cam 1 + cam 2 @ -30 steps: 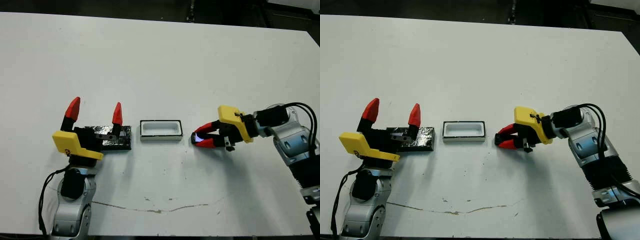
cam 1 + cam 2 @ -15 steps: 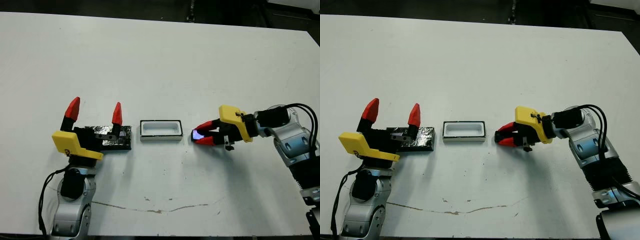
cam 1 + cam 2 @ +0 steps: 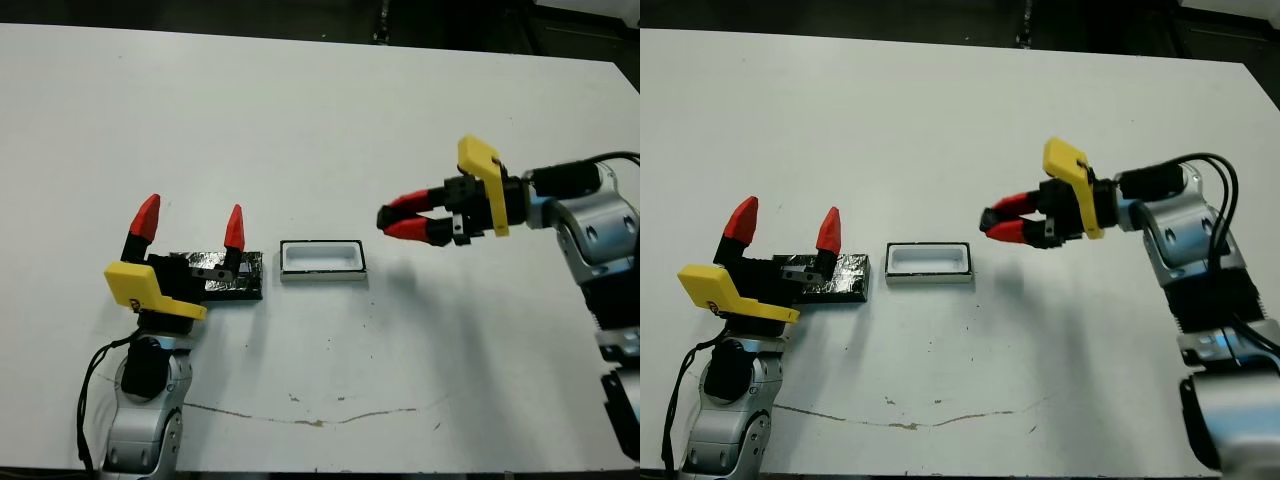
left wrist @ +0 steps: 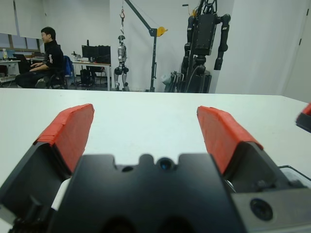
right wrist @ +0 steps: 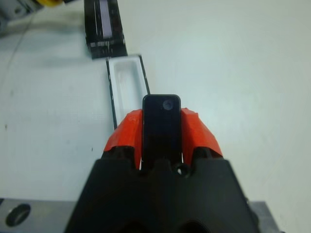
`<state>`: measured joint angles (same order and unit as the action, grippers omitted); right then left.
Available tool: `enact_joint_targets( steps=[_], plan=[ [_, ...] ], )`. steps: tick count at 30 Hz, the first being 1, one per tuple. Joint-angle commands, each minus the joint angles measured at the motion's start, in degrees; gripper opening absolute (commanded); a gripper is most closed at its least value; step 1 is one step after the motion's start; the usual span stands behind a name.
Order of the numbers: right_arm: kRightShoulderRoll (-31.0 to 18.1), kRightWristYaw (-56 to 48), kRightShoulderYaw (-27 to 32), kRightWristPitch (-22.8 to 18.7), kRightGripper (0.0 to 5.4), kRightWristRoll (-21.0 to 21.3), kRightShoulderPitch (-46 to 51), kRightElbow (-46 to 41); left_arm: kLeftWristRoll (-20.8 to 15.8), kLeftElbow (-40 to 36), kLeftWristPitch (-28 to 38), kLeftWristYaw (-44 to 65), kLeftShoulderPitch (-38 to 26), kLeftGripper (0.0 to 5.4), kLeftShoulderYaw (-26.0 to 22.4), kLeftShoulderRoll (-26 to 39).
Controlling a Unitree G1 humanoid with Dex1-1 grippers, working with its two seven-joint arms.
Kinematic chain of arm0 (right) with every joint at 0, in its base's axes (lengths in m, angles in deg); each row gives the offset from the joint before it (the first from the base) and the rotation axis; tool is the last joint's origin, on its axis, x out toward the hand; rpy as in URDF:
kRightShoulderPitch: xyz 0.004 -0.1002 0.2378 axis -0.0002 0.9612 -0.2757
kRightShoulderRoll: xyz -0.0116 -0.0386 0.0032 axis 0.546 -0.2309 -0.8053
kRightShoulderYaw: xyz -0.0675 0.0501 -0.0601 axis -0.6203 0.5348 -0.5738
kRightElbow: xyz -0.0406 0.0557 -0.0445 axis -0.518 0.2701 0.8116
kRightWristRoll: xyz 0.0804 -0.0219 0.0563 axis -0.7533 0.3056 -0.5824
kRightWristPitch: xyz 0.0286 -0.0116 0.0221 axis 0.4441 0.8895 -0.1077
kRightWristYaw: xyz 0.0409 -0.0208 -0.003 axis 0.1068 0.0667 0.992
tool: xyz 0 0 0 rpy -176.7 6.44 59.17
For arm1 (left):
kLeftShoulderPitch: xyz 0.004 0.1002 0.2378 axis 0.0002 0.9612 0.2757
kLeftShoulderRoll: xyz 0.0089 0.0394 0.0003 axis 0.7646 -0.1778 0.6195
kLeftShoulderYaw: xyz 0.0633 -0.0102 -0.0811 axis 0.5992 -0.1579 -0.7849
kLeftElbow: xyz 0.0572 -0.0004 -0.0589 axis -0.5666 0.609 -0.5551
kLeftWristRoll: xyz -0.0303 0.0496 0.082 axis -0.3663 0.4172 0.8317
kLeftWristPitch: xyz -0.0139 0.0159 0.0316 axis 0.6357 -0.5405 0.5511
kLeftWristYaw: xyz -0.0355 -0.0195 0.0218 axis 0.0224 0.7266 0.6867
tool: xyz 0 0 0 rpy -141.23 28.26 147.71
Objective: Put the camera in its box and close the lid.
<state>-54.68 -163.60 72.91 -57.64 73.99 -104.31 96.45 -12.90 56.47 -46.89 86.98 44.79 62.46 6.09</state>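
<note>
White tabletop (image 3: 320, 120) fills the head views, its far edge meeting a dark floor, with a thin brownish scratch line near the front edge. Much of the lid (image 3: 236, 276) is hidden: the left gripper (image 3: 190, 222) and its yellow-capped body stand in front of it, so only its right part shows in the head views, glossy black and crinkly, lying flat just left of the box; the right wrist view shows more of it, with a pale stripe along it. Most of the camera (image 5: 162, 127) is covered too, gripped between the two red fingers (image 5: 125, 133) of the right gripper (image 3: 392, 216), with only its front end poking out past the tips; in the head views it reads as little more than a dark sliver between the tips. That gripper is clamped on the camera and held above the table, up and to the right of the box, apart from it. One box (image 3: 322, 260) sits open and hollow between the lid and the right gripper, its white walls resting on the table. The left gripper's two fingers stand spread wide with nothing between them. The right arm is cut off at the picture's right edge. By count: one camera, one box, one lid, two grippers. Beyond the table, the left wrist view shows a seated person (image 4: 44, 58) at a desk and some standing robot frames.
</note>
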Motion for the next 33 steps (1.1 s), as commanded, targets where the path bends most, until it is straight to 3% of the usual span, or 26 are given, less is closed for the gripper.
enact_joint_targets(
  steps=[1,12,21,33],
  plan=[
    [2.63,-1.91,-0.68,-0.51,1.67,-0.81,-2.54,3.02,0.29,0.49,-0.22,-0.14,0.52,5.40,-0.14,-0.05],
    [11.73,-2.74,-1.49,2.51,1.67,0.13,-5.69,12.02,0.68,-0.03,-0.40,-0.34,0.52,5.40,-0.19,-0.03],
    [14.71,-2.55,-2.57,1.03,1.67,0.83,-5.75,11.34,0.55,-0.17,-0.27,-0.26,0.48,5.40,-0.14,-0.06],
    [16.34,-1.73,-3.49,5.21,1.67,1.98,-4.51,10.38,0.59,-0.05,-0.40,-0.27,0.54,5.40,-0.17,-0.08]
  ],
)
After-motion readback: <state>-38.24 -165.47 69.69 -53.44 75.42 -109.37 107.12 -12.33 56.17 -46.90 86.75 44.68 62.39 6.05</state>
